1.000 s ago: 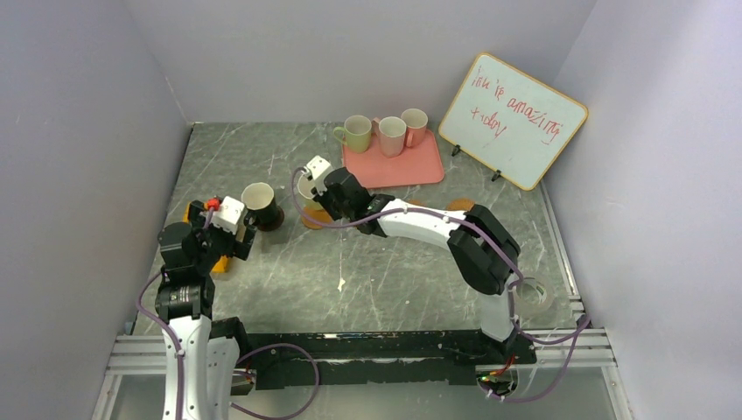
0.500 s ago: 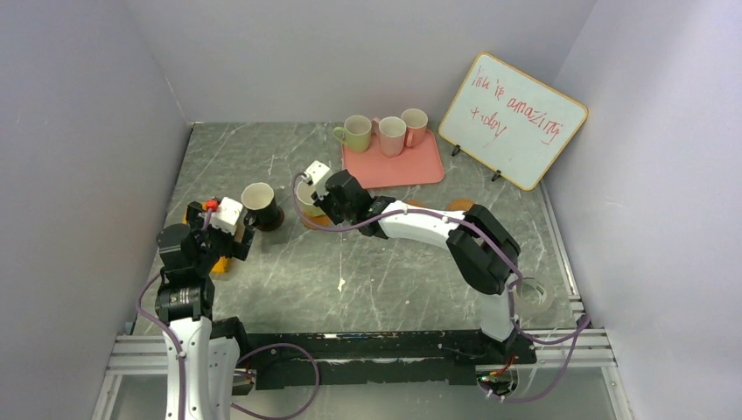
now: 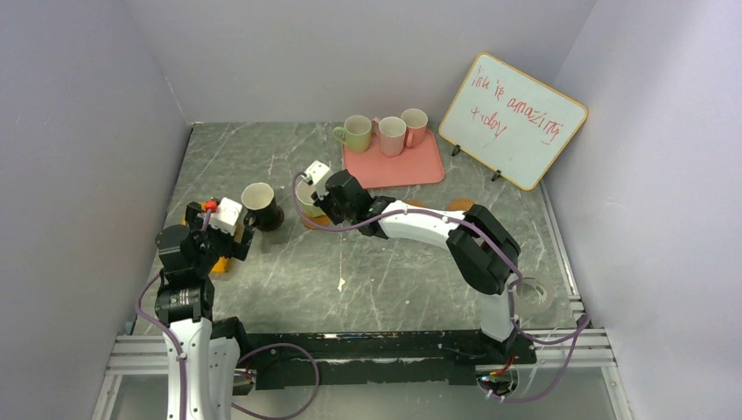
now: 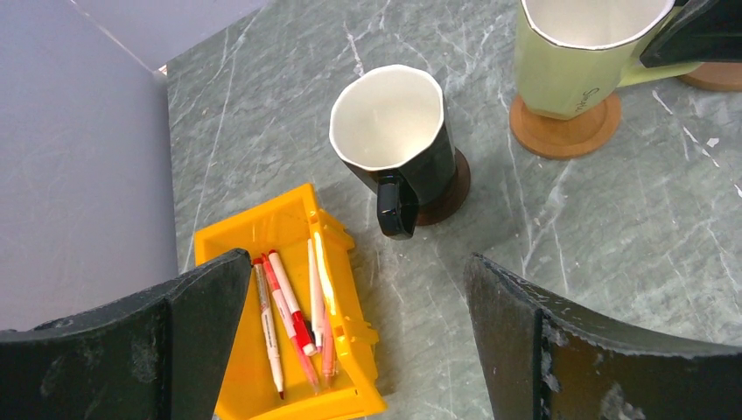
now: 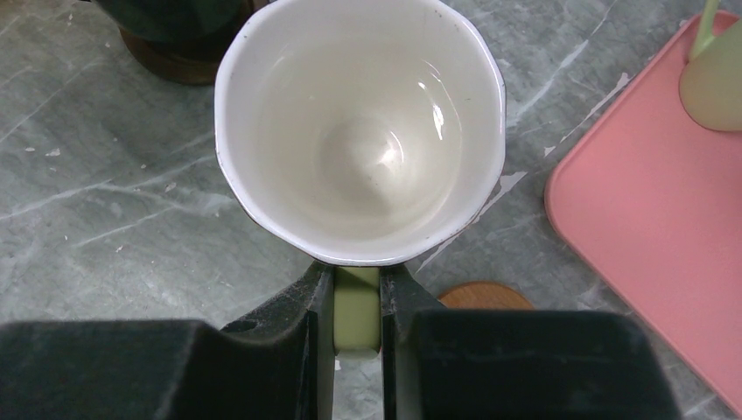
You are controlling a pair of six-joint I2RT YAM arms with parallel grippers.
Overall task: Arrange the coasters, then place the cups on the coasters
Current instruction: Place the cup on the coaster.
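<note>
Tipping is the risk we see. Our right hand (image 5: 357,306) is clamped on the handle of the green mug (image 5: 360,131), which sits on or just over a coaster (image 4: 564,131) beside the tray (image 5: 647,219). Letting go off-centre could topple it. Farther from the tray, the dark mug (image 4: 394,131), the bin (image 4: 262,236) and our wide-open, empty left hand (image 4: 354,297) crowd that side.

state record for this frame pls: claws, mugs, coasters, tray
left claw: open, empty
right claw: shut on handle of pale green ceramic mug
green mug seat: round orange-tan coaster
dark brown ceramic mug: upright on dark brown round coaster
pink rectangular tray: holds second green mug and two pink mugs
yellow plastic bin: pens inside
</note>
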